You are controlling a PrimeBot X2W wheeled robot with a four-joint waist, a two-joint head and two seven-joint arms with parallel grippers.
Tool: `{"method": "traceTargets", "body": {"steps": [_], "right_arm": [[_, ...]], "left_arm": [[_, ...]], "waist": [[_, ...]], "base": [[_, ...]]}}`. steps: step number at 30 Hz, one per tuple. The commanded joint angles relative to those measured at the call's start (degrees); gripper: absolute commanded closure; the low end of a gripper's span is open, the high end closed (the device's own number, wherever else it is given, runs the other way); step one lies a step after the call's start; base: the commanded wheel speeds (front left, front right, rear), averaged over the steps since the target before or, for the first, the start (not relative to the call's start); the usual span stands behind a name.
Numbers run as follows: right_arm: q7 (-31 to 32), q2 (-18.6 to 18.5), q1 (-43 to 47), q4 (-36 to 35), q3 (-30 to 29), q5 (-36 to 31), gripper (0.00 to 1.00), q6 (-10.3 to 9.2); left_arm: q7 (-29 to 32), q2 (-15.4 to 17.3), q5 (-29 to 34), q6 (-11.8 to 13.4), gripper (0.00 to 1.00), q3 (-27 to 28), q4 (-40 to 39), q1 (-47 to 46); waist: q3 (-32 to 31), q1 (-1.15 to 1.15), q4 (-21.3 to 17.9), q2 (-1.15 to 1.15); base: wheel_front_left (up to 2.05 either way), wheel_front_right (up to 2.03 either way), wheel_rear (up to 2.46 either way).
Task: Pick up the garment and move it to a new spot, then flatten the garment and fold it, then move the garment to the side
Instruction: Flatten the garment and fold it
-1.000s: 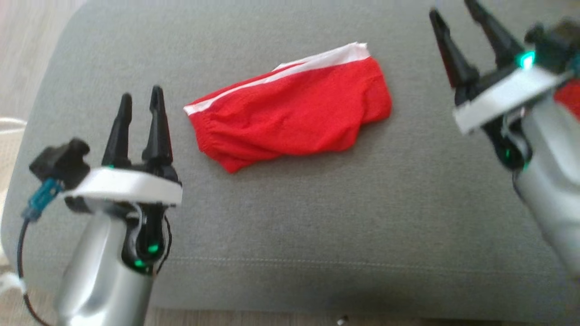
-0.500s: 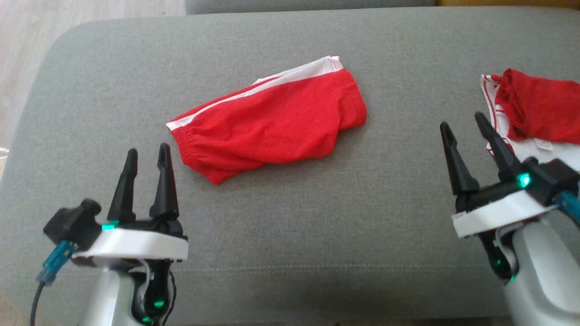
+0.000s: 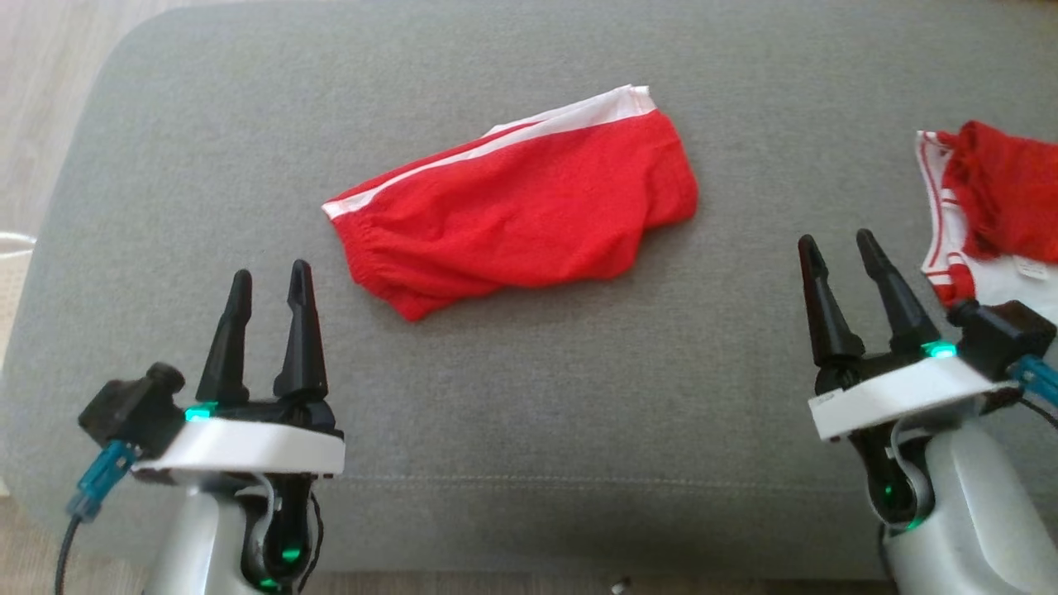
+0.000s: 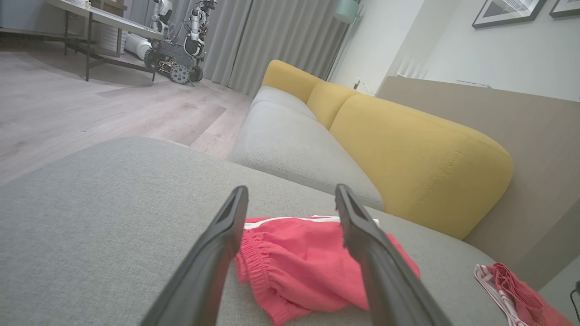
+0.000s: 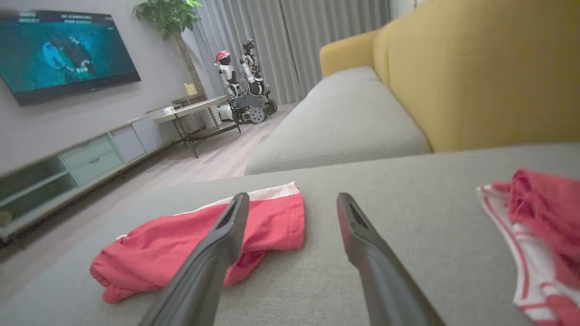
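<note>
A folded red garment (image 3: pixel 517 207) with a white side stripe lies on the grey cushion (image 3: pixel 529 413), a little left of centre. It shows ahead of the fingers in the left wrist view (image 4: pixel 312 262) and to the left in the right wrist view (image 5: pixel 199 244). My left gripper (image 3: pixel 269 285) hovers open at the lower left, short of the garment's elastic waistband. My right gripper (image 3: pixel 836 248) is open at the lower right, apart from the garment. Nothing is held between either pair of fingers.
A second red and white garment (image 3: pixel 992 207) lies crumpled at the cushion's right edge, close to my right gripper. Yellow backrests (image 4: pixel 417 158) stand behind the sofa seats. Wooden floor (image 3: pixel 41 66) lies beyond the cushion's left edge.
The head camera shifted, so the whole scene has slid. My right gripper dropped from the upper right to the lower right. The left gripper drew back a little; both garments stay put.
</note>
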Motion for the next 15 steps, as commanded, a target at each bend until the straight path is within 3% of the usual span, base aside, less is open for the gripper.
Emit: {"method": "traceTargets", "body": {"steps": [1,8,15], "right_arm": [[1.85,1.57,-1.18,-1.24,-0.23,3.64,0.0,0.19],[13.93,6.29,-5.95,3.0,-6.54,17.67,0.0,0.19],[22.84,8.77,-12.49,11.72,-16.14,23.09,0.0,0.19]], "left_arm": [[-0.31,0.19,-0.18,0.21,0.0,1.31,-2.34,-2.96],[-0.31,0.19,-1.77,0.94,0.0,-0.45,-2.51,-3.97],[-0.31,0.19,-2.88,1.49,0.0,-3.1,-2.5,-5.7]], "waist": [[0.78,0.01,0.96,0.0],[4.82,0.01,5.06,0.0],[8.35,0.01,9.76,0.0]], "base": [[0.0,0.0,0.0],[0.0,0.0,0.0],[0.0,0.0,0.0]]}}
